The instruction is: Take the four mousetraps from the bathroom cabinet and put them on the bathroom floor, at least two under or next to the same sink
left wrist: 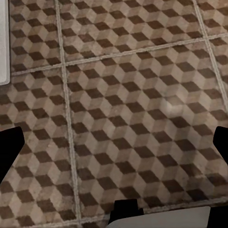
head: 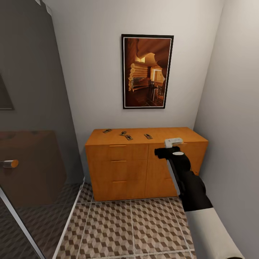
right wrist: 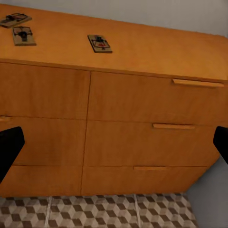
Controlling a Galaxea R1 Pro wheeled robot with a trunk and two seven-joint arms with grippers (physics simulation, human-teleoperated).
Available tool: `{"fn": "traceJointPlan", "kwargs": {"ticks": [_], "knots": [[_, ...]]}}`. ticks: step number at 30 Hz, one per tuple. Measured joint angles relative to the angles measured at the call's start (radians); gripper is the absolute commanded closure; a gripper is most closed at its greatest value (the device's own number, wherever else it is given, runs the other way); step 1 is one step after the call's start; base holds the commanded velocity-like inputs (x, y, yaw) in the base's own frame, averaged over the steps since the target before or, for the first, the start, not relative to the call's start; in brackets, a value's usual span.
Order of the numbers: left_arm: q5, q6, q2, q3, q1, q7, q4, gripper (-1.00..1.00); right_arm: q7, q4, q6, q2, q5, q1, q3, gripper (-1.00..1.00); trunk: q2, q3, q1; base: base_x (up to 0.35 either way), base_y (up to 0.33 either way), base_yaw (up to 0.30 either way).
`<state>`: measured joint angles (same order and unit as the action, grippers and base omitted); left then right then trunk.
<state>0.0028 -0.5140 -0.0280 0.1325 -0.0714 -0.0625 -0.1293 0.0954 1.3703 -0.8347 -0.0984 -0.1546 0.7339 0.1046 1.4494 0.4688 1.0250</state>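
Mousetraps (head: 128, 137) on cabinet (head: 144, 169) top.
Four lie flat there, beyond and above the right pincer (right wrist: 114, 145), which hangs spread and empty before the drawer fronts.

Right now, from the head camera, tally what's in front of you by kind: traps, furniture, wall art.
Mousetraps: 4, all on top of the cabinet
Cabinet: 1
Framed picture: 1
Total: 6

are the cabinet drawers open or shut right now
Shut. Every drawer front on the cabinet sits flush, with no gap. The mousetraps lie on its top.
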Motion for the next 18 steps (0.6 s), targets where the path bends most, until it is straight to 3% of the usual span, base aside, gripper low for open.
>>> {"fn": "traceJointPlan", "kwargs": {"ticks": [3,4,11,18], "knots": [[0.000,0.000,0.000,0.000,0.000,0.000,0.000,-1.00,0.000,-0.086,-0.008,-0.014,0.000,0.076,0.000,-1.00,0.000,0.000,0.000,0.000,0.000,0.000],[0.000,0.000,-0.001,0.000,0.000,0.000,0.000,-1.00,-0.001,-0.149,-0.010,-0.021,0.000,0.127,0.000,-1.00,0.000,0.000,0.000,0.000,0.000,0.000],[0.000,0.001,-0.001,-0.001,0.000,0.000,0.002,-1.00,-0.004,-0.369,-0.008,-0.035,0.002,0.305,0.000,-1.00,0.000,0.000,0.000,0.000,0.000,0.000],[0.000,0.001,0.000,-0.001,0.000,0.000,0.011,-1.00,-0.006,-0.424,-0.010,-0.038,0.002,0.382,0.000,-1.00,0.000,0.000,0.000,0.042,0.000,0.000]]}}
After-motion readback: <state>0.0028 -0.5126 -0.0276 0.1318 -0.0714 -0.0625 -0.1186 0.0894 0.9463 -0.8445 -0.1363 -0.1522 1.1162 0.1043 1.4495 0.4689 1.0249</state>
